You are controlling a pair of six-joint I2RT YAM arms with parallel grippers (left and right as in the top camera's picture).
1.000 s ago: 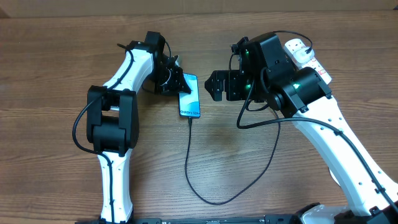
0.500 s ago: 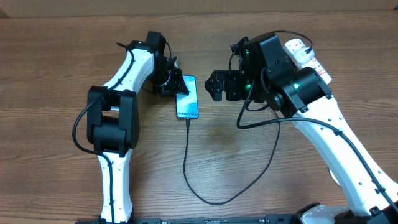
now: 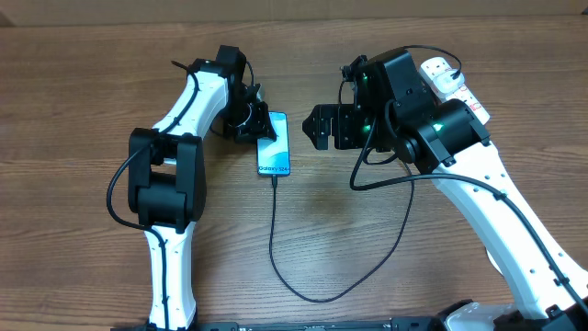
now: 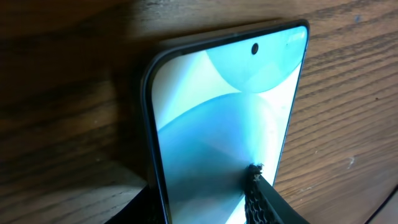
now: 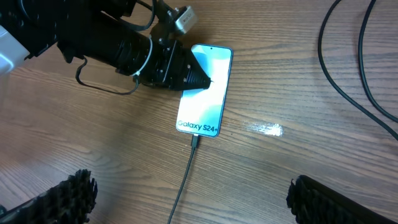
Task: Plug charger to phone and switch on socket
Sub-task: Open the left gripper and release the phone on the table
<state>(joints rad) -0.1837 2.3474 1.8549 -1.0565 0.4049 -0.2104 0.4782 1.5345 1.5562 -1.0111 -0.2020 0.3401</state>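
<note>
Seems done w/ charger (image 5: 185, 180) into phone (image 5: 205, 106); leaves socket (image 3: 452, 81) switch to flip; can't tell grip of L gripper (image 5: 199, 79) at phone; shows R gripper (image 5: 199, 205) wide open, empty.

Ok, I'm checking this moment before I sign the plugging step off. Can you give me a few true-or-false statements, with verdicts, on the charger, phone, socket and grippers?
1. The charger has its connector plugged into the phone. True.
2. The right gripper grips the charger. False: it is open and empty, to the right of the phone.
3. The phone's screen is dark. False: it glows blue-cyan.
4. A finger of the left gripper rests on the phone's screen. True.
5. The socket lies beside the left gripper. False: it lies far right, beyond the right gripper.
</note>
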